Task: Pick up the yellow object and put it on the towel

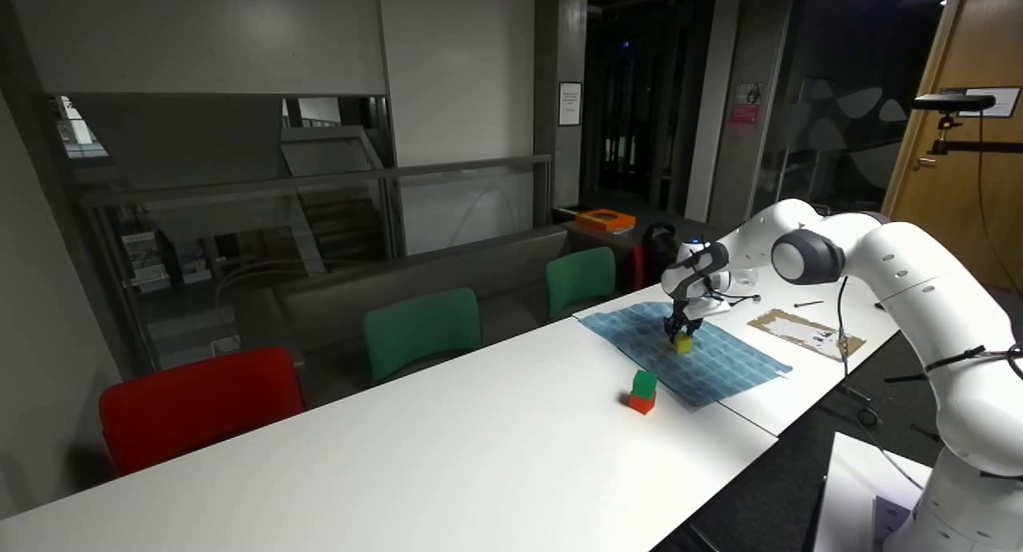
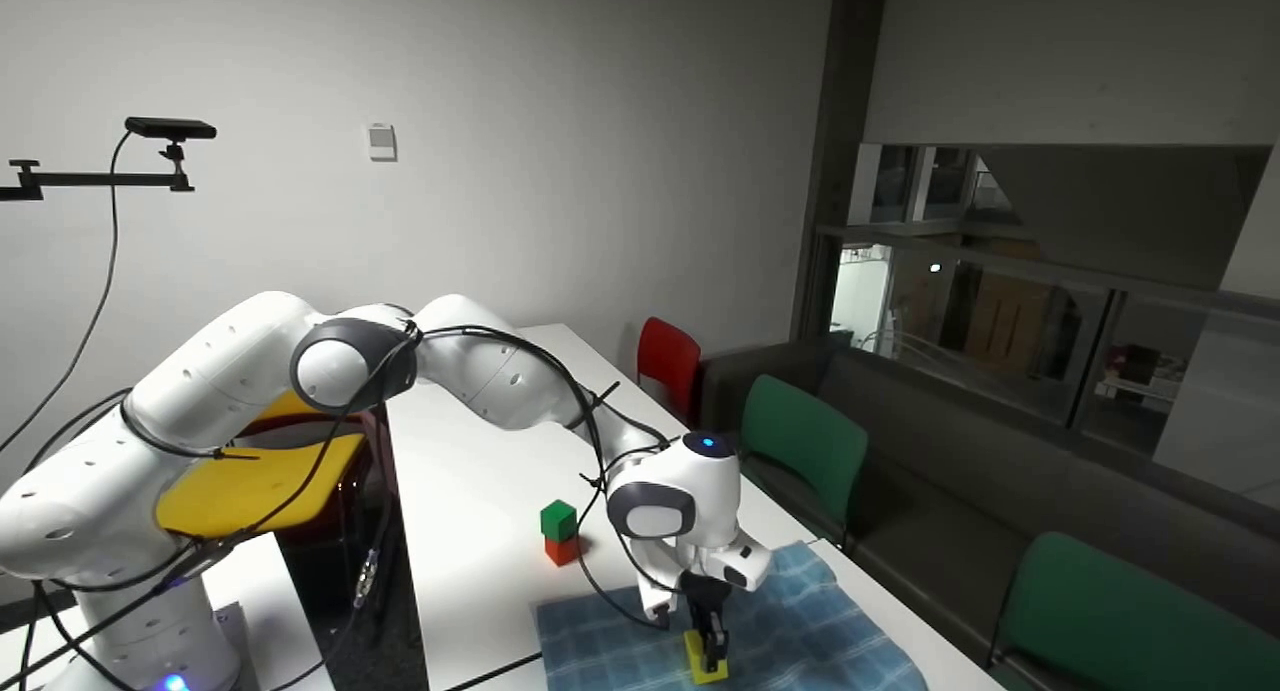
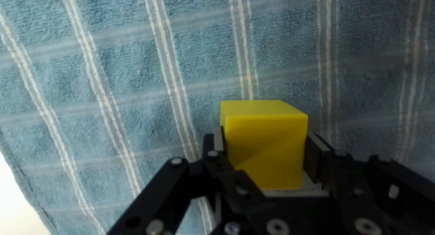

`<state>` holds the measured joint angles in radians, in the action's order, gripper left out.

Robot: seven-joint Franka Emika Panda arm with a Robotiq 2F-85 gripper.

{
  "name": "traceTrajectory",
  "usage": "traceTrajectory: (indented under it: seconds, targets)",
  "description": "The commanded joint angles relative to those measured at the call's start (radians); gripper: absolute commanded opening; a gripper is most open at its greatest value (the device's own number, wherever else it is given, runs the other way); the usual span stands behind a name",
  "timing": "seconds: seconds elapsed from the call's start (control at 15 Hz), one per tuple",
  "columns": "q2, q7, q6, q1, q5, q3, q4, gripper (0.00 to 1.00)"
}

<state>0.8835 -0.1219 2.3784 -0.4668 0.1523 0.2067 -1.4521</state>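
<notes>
The claw [image 3: 266, 145] pinches the yellow block [image 3: 265, 136] over the blue towel [image 3: 129, 61], and a green block [image 1: 644, 383] sits on a red block [image 1: 642, 403].

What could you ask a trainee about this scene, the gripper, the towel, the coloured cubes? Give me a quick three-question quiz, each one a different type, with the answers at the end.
1. Open question: over the blue checked towel, what is the gripper holding?

2. True or false: the green cube rests on top of the red cube.

3. Multiple choice: where does that stack stand?
A, on a chair
B, on the long white table
C, on the towel

Key: 1, the yellow cube; 2, true; 3, B.
</notes>
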Motion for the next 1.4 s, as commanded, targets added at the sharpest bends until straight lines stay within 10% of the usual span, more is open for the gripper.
traceTrajectory:
  seconds: [0.0,0.2,0.8,1.33]
  targets:
    - [0.026,-0.005,-0.05,-0.018,-0.022,-0.008,0.067,0.82]
    - [0.035,-0.002,-0.048,-0.016,-0.025,-0.006,0.08,1.0]
    - [-0.086,0.001,0.064,0.003,0.011,0.003,-0.04,1.0]
    - [-0.353,-0.17,0.279,-0.057,0.182,-0.179,-0.349,1.0]
